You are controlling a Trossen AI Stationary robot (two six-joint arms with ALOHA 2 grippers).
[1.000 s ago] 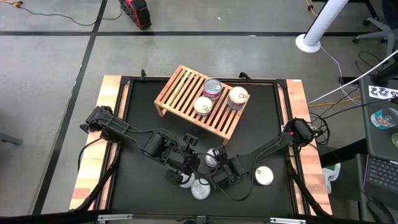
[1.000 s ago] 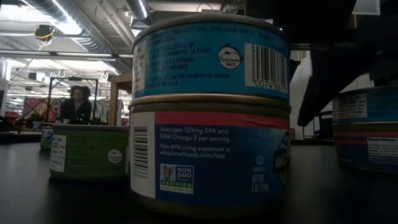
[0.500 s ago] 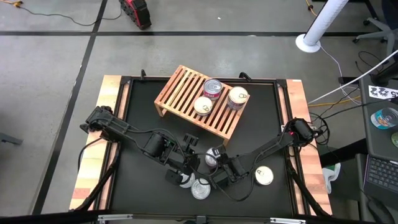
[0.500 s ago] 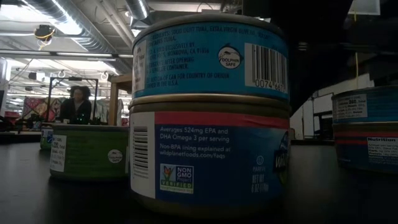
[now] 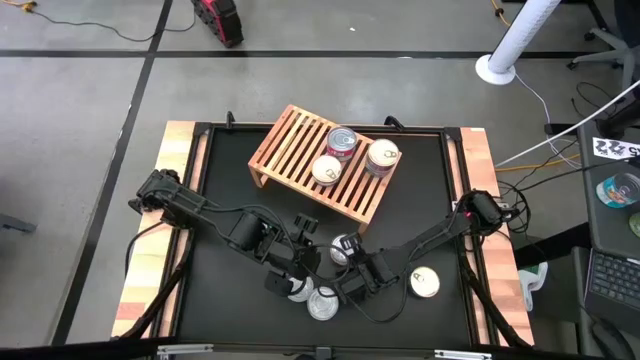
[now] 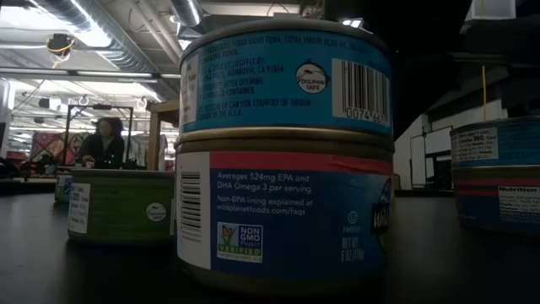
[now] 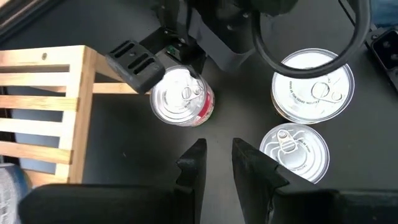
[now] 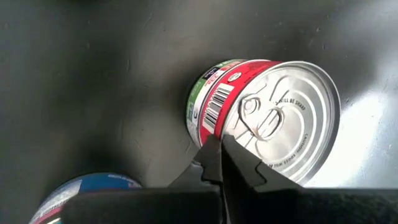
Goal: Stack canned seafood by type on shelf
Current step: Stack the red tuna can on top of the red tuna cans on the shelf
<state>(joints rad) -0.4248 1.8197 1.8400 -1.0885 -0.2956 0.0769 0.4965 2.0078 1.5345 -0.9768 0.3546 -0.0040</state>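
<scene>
The shelf (image 5: 300, 150), a wooden slat rack, stands at the table's far middle with three tins (image 5: 342, 142) on its right part. A tin with a red and green side (image 8: 267, 118) stands on the black mat (image 5: 345, 250). My right gripper (image 8: 216, 144) is shut, its tips right at this tin's side near the lid rim. My left gripper (image 7: 219, 152) hovers a short way to the tin's left. Its fingers stand a little apart with nothing between them. Near the front edge two blue tins are stacked (image 6: 283, 152). My right gripper's shut fingertips (image 8: 211, 152) stand at the side of the red-sided tin, just under its lid rim (image 8: 217, 127). Whether they touch it I cannot tell. The tin stands on the mat.
More tins lie near the front edge: one pale-lidded (image 5: 425, 283) at the right, two silver-lidded (image 7: 314, 84) (image 7: 292, 149) beside my left gripper, a green one (image 6: 122, 207). Both arms cross low over the mat's near half. A person (image 6: 103, 143) sits in the room behind.
A dark arm part that slanted across the right of the low view has shifted but still shows at the upper right of that picture. The tins and the shelf have stayed where they were.
</scene>
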